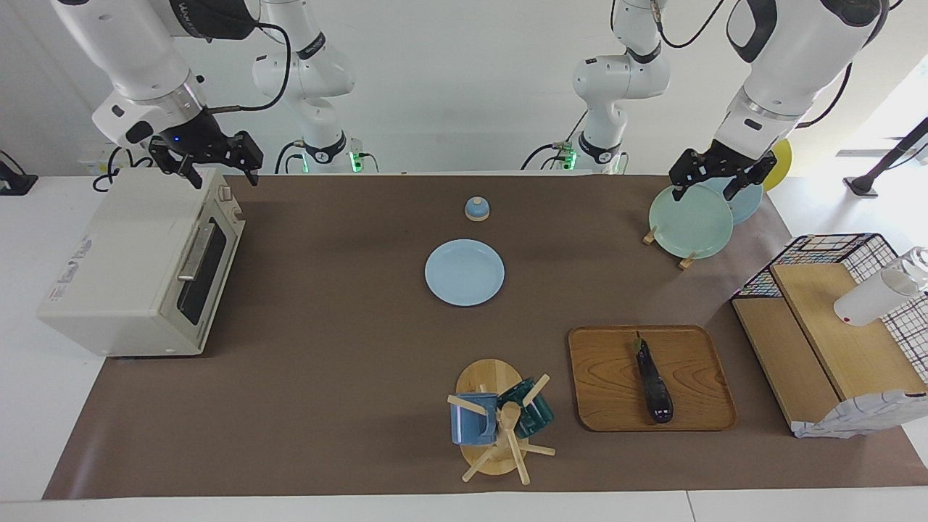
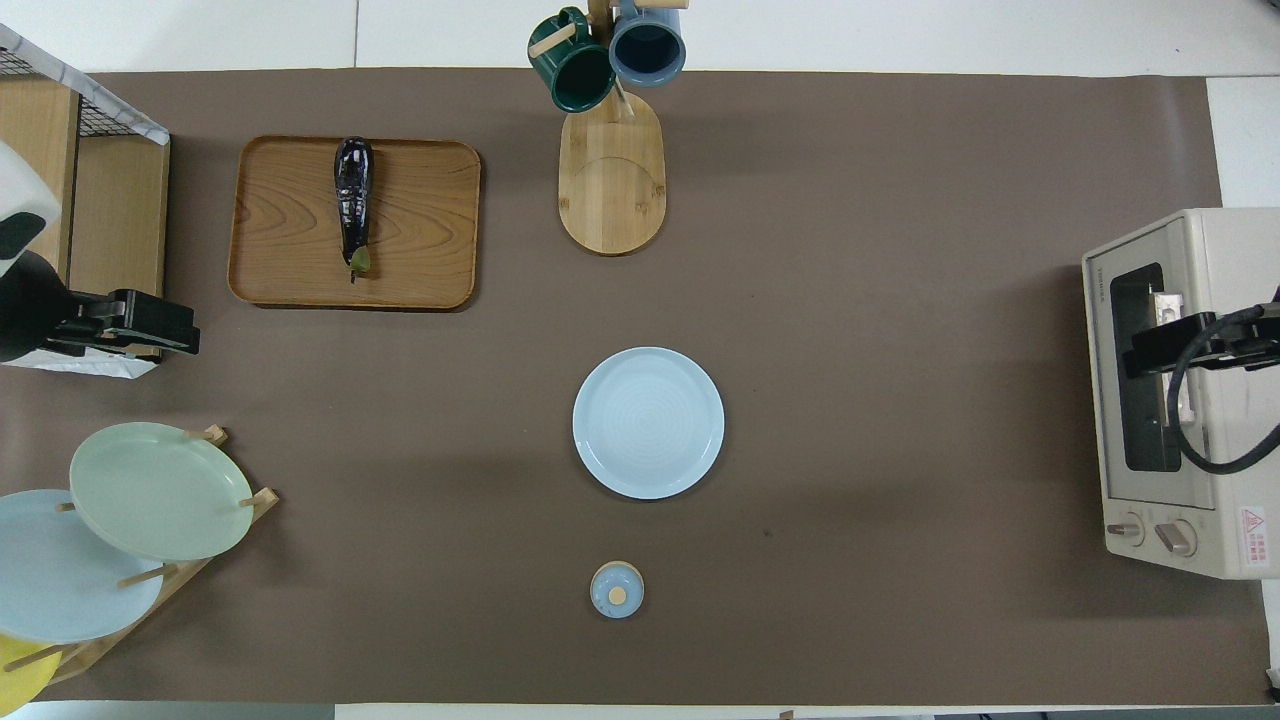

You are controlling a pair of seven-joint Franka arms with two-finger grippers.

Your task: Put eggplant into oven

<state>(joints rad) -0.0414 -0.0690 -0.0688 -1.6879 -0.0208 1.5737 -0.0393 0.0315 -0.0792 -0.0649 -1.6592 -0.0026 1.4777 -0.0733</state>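
On the wooden tray [image 1: 616, 377] toward the left arm's end of the table [image 1: 326, 377] lies the eggplant [image 1: 654, 384], untouched. The oven [image 1: 123, 268] sits at the other end, its door shut. The left claw [image 1: 714, 177] hangs spread above the space between the plate rack [image 1: 685, 261] and the tray; the right claw [image 1: 210, 163] hangs spread above the oven. Nothing seems begun: I'd guess the door needs opening first, then the eggplant fetched.

One slim dark purple eggplant [image 1: 654, 383] lies on one brown wooden tray [image 1: 602, 377], and there is one boxy cream-white toaster oven [image 1: 123, 268]. Two mugs, a blue one [image 1: 473, 419] and a dark green one [image 1: 533, 409], hang on one wooden mug tree [image 1: 487, 377]. Flat on the tabletop are one pale blue plate [image 1: 464, 272] and one small blue lid [image 1: 476, 209]; the wooden plate rack [image 2: 150, 590] holds three plates: green [image 2: 158, 490], pale blue [image 2: 60, 580] and yellow [image 2: 18, 672].
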